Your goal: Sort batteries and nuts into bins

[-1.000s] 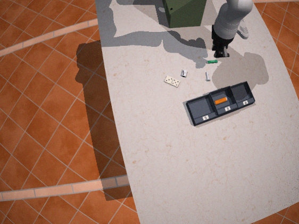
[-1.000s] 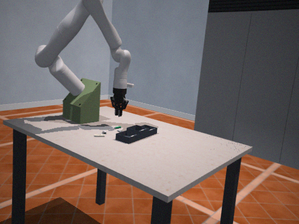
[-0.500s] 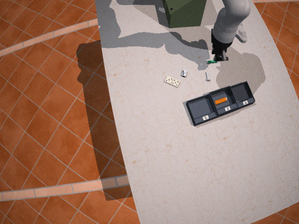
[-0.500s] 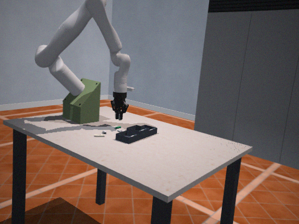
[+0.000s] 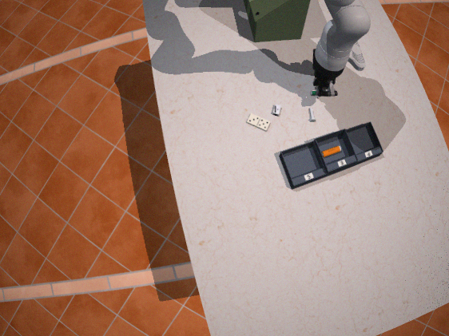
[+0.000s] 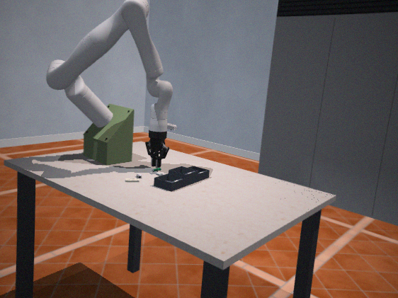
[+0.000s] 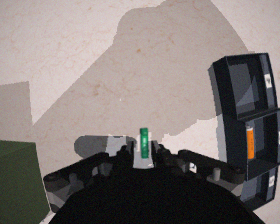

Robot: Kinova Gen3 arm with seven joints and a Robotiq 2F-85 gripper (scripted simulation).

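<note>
A green battery [image 5: 314, 92] [image 6: 157, 169] [image 7: 144, 143] lies on the table at the fingertips. My gripper [image 5: 325, 93] [image 6: 156, 165] [image 7: 142, 148] points down over it, its fingers partly open on either side; no grip shows. A small silver piece [image 5: 311, 115] [image 6: 160, 173], which looks like a bolt, lies between the gripper and the dark three-part tray [image 5: 293, 185] [image 6: 172, 187] [image 7: 218, 90]. An orange battery [image 5: 331, 151] [image 7: 250, 143] lies in the tray's middle compartment, whose label looks like an upside-down E. The right label looks like an upside-down P. Both end compartments look empty.
A silver sharpener-like block [image 5: 276, 110] [image 6: 139, 175] and a cream domino [image 5: 258, 122] [image 6: 132, 180] lie on the table to the left of the silver piece in the top view. The green arm base [image 5: 280, 21] [image 6: 117, 142] [image 7: 17, 180] stands at the table's back.
</note>
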